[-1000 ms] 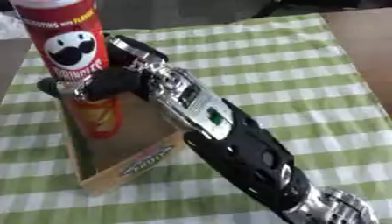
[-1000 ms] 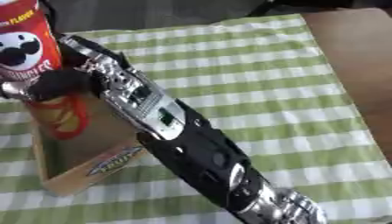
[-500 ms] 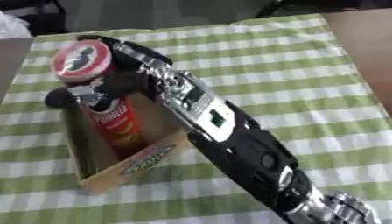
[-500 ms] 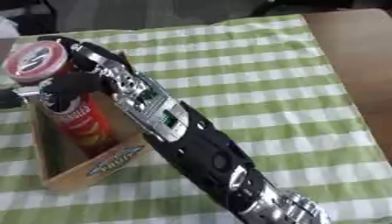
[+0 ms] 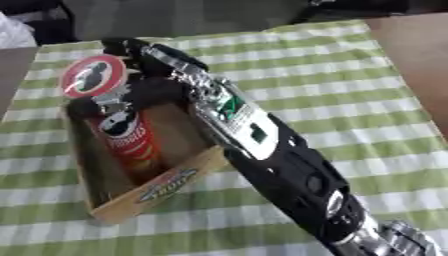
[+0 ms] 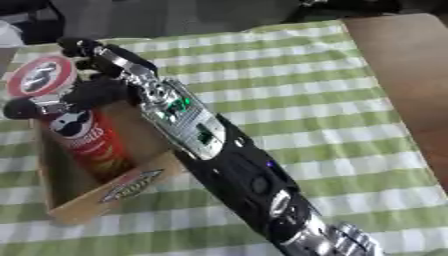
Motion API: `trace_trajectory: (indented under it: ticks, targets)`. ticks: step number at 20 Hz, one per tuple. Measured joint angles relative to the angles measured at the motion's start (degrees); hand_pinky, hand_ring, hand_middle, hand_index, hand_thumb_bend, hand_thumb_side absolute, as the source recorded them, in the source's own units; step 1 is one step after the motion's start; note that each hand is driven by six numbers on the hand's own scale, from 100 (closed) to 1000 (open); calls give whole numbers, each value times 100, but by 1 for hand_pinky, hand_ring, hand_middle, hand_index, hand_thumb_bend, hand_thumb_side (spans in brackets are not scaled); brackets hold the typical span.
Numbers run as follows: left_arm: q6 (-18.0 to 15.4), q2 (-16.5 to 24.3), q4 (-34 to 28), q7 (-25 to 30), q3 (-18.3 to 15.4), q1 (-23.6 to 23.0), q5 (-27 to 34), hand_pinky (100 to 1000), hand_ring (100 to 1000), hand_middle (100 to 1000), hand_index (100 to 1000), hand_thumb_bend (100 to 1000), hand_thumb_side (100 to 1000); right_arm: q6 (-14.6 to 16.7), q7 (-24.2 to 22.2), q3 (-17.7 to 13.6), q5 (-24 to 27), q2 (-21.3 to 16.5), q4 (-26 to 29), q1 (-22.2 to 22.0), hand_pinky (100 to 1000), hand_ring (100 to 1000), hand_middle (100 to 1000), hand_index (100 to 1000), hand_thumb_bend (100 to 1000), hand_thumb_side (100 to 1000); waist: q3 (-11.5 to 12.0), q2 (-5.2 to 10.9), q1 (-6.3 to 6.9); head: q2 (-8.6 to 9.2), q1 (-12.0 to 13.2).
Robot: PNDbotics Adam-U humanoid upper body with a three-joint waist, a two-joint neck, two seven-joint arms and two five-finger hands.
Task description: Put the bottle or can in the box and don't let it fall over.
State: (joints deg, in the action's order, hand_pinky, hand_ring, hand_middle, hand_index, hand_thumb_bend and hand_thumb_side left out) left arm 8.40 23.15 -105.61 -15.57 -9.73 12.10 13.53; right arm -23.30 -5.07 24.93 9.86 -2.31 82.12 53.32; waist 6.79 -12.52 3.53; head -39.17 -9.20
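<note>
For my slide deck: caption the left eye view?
Right hand releases upright red can inside cardboard box on checked cloth.

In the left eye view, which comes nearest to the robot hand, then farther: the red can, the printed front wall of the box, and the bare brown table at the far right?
1. The red can, standing in the box, right at the robot hand.
2. The printed front wall of the box, lower down, toward the viewer.
3. The bare brown table, off at the right edge beyond the checked cloth.
</note>
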Motion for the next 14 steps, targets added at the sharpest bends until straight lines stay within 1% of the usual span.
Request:
trace_trajectory:
  ticks: [4,8,11,14]
  targets:
    - [1,5,0,-1,-5,-38,-27,1000,747,805,792,538,100,-79,-66,-27,93,-199,295,-53,1000,1000,966,1000,905,293,-79,32,0,-1,58]
    - [1,53,0,-4,-22,-55,-43,1000,747,806,792,534,100,-159,-97,-110,276,-443,717,-150,1000,1000,967,1000,900,288,-156,58,2,-2,126]
    - [1,79,0,-4,-33,-56,-47,1000,746,806,792,529,100,-241,-10,-229,496,-684,1064,-257,1000,1000,965,1000,891,281,-215,103,0,-36,180]
    - [2,108,-2,-5,-34,-58,-52,1000,745,805,790,528,100,-309,138,-386,673,-1024,1404,-393,1000,1000,955,993,889,279,-284,117,-16,-90,246]
